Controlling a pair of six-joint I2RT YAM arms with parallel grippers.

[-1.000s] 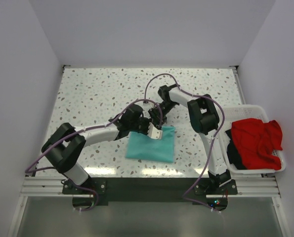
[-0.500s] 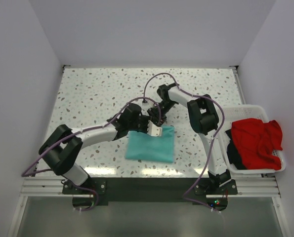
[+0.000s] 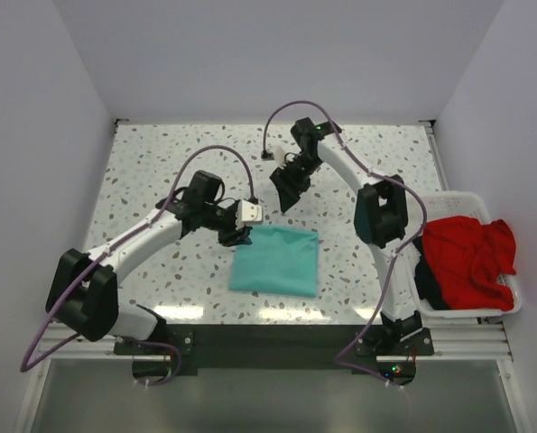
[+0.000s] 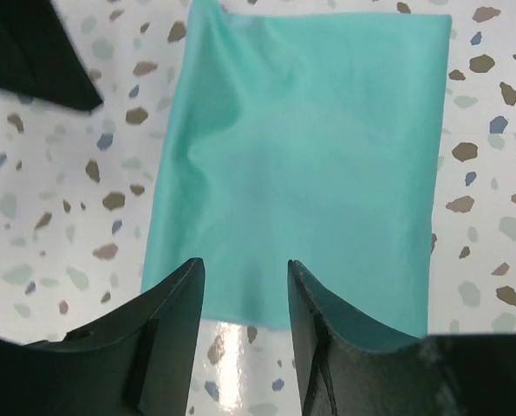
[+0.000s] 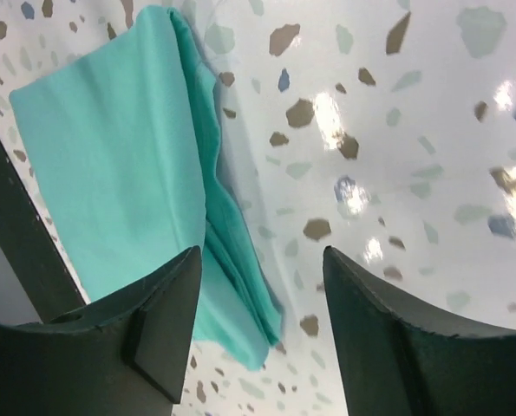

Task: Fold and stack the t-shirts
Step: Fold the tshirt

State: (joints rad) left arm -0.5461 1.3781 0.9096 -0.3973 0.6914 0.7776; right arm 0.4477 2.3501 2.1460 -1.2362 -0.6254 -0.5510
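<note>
The teal-green t-shirt (image 3: 275, 260) lies flat on the speckled table (image 3: 151, 162), folded into a neat block. The left gripper (image 3: 235, 236) is at one far corner of it. Its jaws are spread apart and there is nothing between them. In the left wrist view the shirt lies right in front of these jaws, and its closest edge shows in the gap between the two black fingers (image 4: 166, 334). The cloth has a few soft wrinkles on the left of that gap and is smooth on the right.

The right gripper (image 3: 282, 191) is past the far edge of the shirt and does not touch it. Its jaws are spread wide too, and they hold nothing. In the right wrist view mostly bare table shows between these jaws. The shirt lies off to their left and runs behind the left finger. The folded layers show one on top of the other along its edge. The two grippers are near each other but apart.

The bright red t-shirt (image 3: 467, 257) is far off to the right of both pairs of jaws. It sits in a loose heap in the white basket (image 3: 471, 200), and part of it hangs over the rim. It is not folded. Some dark cloth (image 3: 428, 275) lies under it
</note>
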